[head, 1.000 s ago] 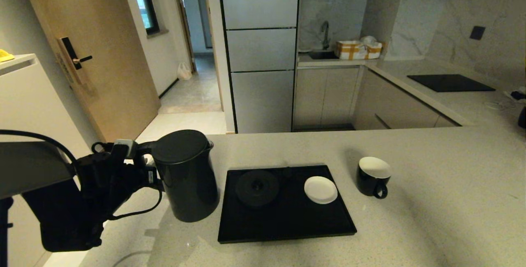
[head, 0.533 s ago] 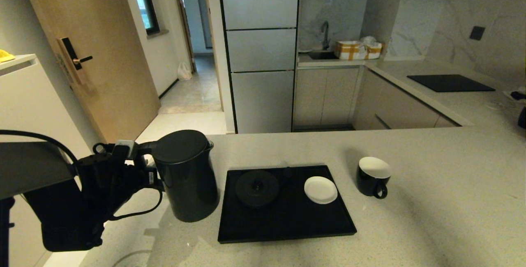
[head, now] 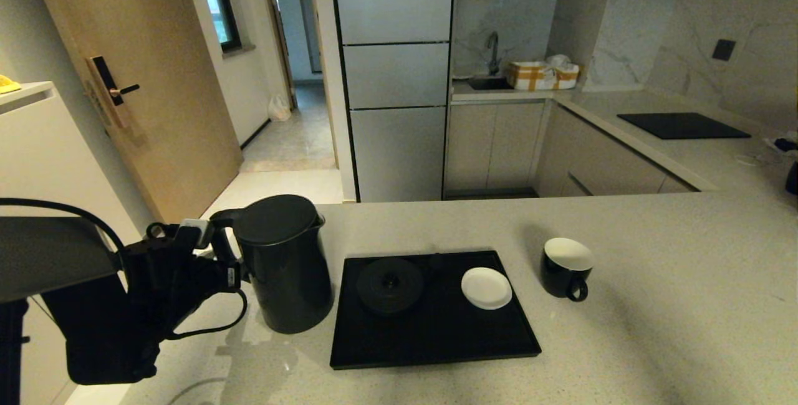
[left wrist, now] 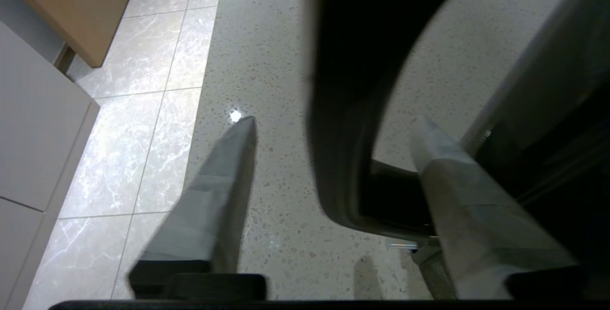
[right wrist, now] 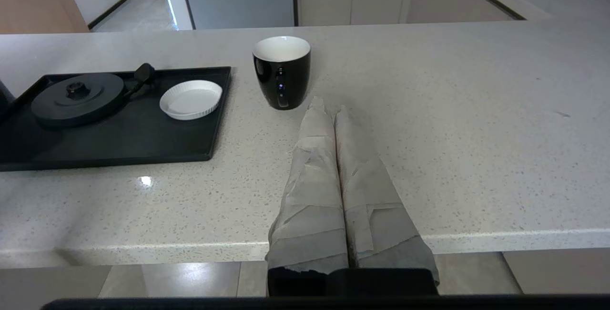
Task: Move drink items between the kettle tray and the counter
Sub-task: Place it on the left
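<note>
The kettle [head: 287, 263] stands upright on the counter [head: 654, 305] at lower left of the head view, just left of the kettle tray [head: 436, 330], so it is off its round base [head: 390, 284], which lies on the tray beside a white saucer [head: 486, 287]. My left end effector [left wrist: 329, 138] sits at the kettle's handle [left wrist: 343, 109] with its fingers [left wrist: 228, 176] spread wide on either side, gripping nothing. The cup [head: 566, 266] stands on the counter right of the tray. My right end effector [right wrist: 329, 109] rests pressed together high above the counter, well short of the cup, idle.
</note>
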You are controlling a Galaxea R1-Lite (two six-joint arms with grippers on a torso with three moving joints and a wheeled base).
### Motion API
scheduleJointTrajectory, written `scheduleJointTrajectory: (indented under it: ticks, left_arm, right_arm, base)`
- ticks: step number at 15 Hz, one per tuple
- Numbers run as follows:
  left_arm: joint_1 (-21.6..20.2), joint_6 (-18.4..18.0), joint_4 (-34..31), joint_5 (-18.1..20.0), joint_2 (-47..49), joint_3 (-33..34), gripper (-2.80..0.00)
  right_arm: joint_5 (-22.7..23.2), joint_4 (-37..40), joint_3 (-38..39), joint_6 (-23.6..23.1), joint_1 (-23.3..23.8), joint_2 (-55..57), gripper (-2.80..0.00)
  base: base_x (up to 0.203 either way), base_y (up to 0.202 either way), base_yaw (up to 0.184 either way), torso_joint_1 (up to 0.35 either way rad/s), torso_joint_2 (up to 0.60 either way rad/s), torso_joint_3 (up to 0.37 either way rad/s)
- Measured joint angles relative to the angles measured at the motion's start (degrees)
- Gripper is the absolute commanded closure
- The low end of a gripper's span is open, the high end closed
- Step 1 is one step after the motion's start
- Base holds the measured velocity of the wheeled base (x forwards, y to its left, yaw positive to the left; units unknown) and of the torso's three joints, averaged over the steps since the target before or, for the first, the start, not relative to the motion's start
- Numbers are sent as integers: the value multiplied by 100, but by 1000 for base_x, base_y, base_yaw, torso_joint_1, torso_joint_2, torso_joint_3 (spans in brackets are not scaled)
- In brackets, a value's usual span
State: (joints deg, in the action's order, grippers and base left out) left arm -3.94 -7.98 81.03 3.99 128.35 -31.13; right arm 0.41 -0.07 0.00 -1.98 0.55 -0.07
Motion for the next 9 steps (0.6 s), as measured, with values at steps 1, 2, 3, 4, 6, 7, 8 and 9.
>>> scheduleJointTrajectory:
  ticks: [1, 2, 3, 4, 6, 7, 8, 9]
  left_arm:
    - [6, -1, 3, 1, -4, 2, -280]
    - [6, 0, 14, 2, -23, 21, -280]
    - [3, 6, 26, 2, -58, 73, -280]
    - [0, 11, 30, 3, -97, 123, -280]
    - [0, 11, 152, 86, -227, 411, -280]
    - [-1, 8, 249, 162, -301, 611, -280]
    - [-26, 9, 340, 213, -358, 752, -280]
    - [-72, 13, 351, 234, -396, 868, -280]
  right_arm:
    - [5, 0, 0, 1, 0, 0, 0]
    - [2, 0, 0, 1, 0, 0, 0]
    - [2, 1, 0, -2, 0, 0, 0]
    - [5, 0, 0, -2, 0, 0, 0]
    - [2, 0, 0, -2, 0, 0, 0]
    - [7, 0, 0, -2, 0, 0, 0]
    - [10, 0, 0, -2, 0, 0, 0]
    - [10, 0, 0, 1, 0, 0, 0]
  base:
    - [0, 0, 0, 0, 0, 0]
    - [0, 0, 0, 0, 0, 0]
    - [0, 0, 0, 0, 0, 0]
    - [0, 0, 0, 0, 0, 0]
    - [0, 0, 0, 0, 0, 0]
    - [0, 0, 0, 0, 0, 0]
    - [0, 0, 0, 0, 0, 0]
    - [0, 0, 0, 0, 0, 0]
